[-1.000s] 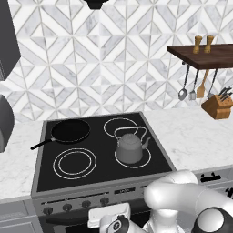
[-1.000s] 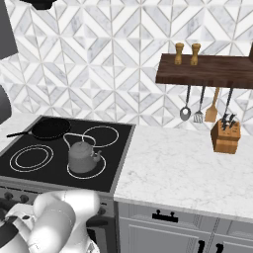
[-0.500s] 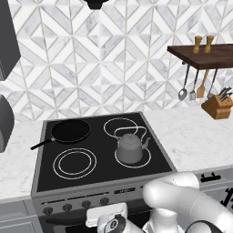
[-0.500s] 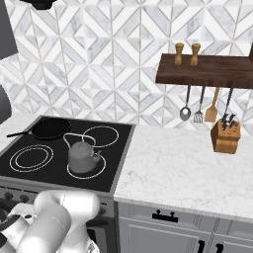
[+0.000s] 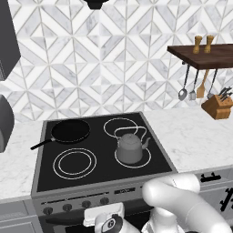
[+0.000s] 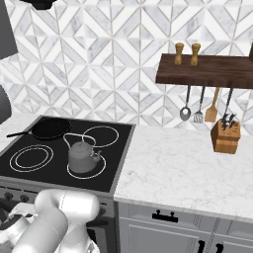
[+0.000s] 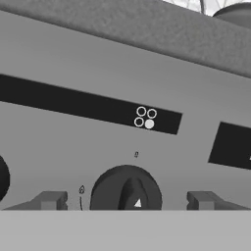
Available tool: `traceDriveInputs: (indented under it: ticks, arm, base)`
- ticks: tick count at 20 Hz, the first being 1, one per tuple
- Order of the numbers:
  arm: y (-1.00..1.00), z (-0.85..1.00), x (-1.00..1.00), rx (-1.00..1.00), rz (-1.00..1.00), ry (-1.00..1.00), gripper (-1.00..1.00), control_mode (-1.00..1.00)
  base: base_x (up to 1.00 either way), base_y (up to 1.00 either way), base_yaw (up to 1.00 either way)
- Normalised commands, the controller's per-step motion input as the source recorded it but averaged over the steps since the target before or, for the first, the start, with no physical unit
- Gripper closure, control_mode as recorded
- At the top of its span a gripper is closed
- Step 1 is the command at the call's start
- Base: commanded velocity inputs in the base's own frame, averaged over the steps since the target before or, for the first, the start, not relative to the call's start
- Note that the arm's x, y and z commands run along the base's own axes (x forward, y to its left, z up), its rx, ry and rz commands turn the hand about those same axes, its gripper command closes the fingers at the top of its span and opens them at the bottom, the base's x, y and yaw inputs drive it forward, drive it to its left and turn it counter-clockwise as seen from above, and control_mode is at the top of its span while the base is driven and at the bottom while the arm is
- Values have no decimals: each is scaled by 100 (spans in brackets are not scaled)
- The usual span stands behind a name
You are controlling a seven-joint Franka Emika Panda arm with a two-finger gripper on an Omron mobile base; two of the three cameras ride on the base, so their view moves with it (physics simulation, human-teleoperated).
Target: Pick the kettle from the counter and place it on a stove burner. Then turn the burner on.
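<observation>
Both fingertips (image 7: 49,200) of the open gripper (image 7: 125,201) flank the knob (image 7: 126,188) dead ahead, kettle (image 5: 130,147) already on its burner (image 5: 133,156).

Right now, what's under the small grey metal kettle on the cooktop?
The squat grey metal kettle sits on a thin white single-ring burner circle printed in the black glass cooktop. The ring's edge shows around its base; the centre is covered.

Dull grey metal kettle (image 5: 130,148), glossy black glass cooktop (image 5: 102,170), veined marble-look counter (image 6: 188,168), seemingly matt knob (image 7: 126,190).
</observation>
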Motion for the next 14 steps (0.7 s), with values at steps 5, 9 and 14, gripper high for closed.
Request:
traceDriveInputs:
  ticks: [5, 9, 14]
  arm:
    - [5, -4, 0, 0, 0, 2, -100, -100]
    - [-1, 2, 2, 0, 0, 1, -100, -100]
    - [-11, 4, 0, 2, 0, 0, -100, -100]
  base:
    - [0, 0, 0]
    - [0, 0, 0]
    - [0, 0, 0]
